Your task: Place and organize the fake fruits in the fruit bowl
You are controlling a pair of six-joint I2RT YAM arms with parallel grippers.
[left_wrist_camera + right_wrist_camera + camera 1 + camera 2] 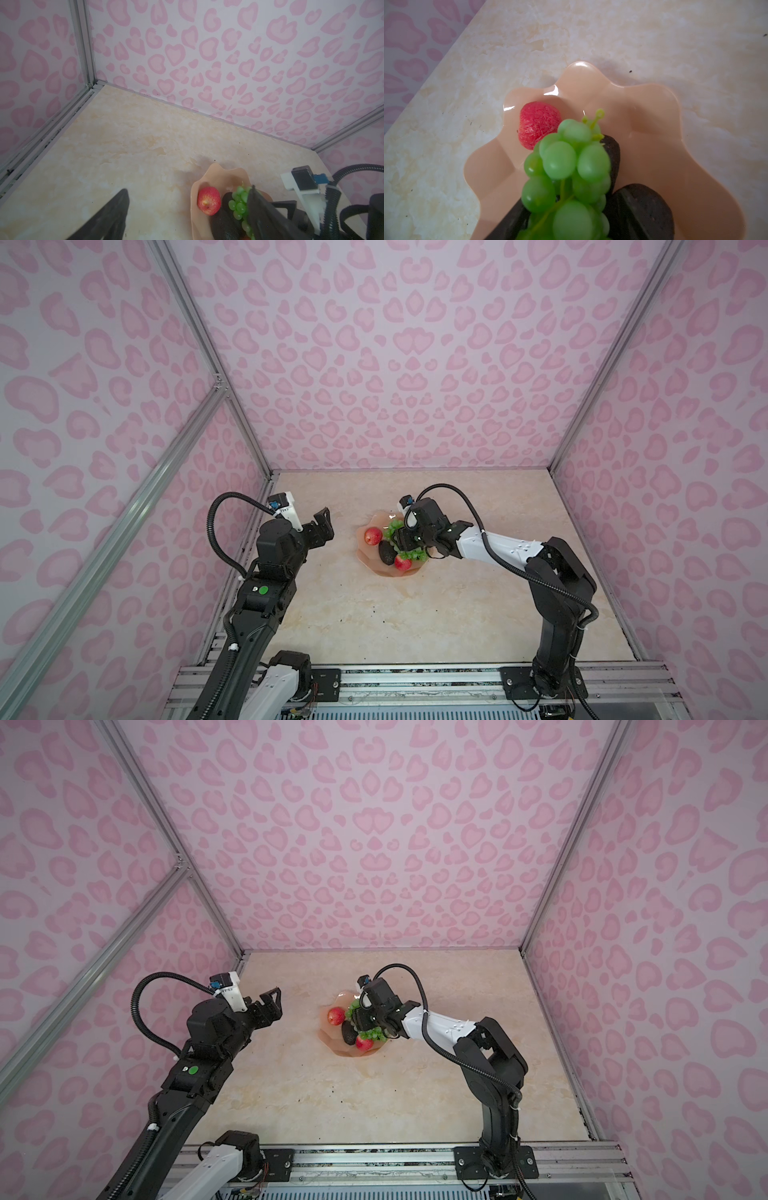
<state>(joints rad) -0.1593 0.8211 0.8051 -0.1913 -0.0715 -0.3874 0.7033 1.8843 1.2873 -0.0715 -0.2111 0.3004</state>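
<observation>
- Fruit bowl (365,551): peach-pink, glossy, with a scalloped rim. It stands on the marbled beige worktop (374,622), near the middle and slightly toward 11 o'clock in both top views.
- First apple (373,535): red. It lies inside the bowl at 10 o'clock, close to the rim.
- Second apple (402,562): red with a pale patch. It lies inside the bowl at 5 o'clock.
- Avocado (387,553): black-brown and rough. It lies inside the bowl at 7 o'clock, between the two apples.
- Grape bunch (560,160): glossy green, over the bowl's middle, partly covering the avocado. It is blurred in the right wrist view.
- Right gripper (402,540): reaches in from 3 o'clock and hangs over the bowl's centre. Its jaws are spread either side of the grape bunch. Whether they touch the bunch cannot be told.
- Left gripper (328,524): at 9 o'clock of the bowl, apart from it and raised above the worktop. Its jaws are spread wide with nothing between them.
</observation>
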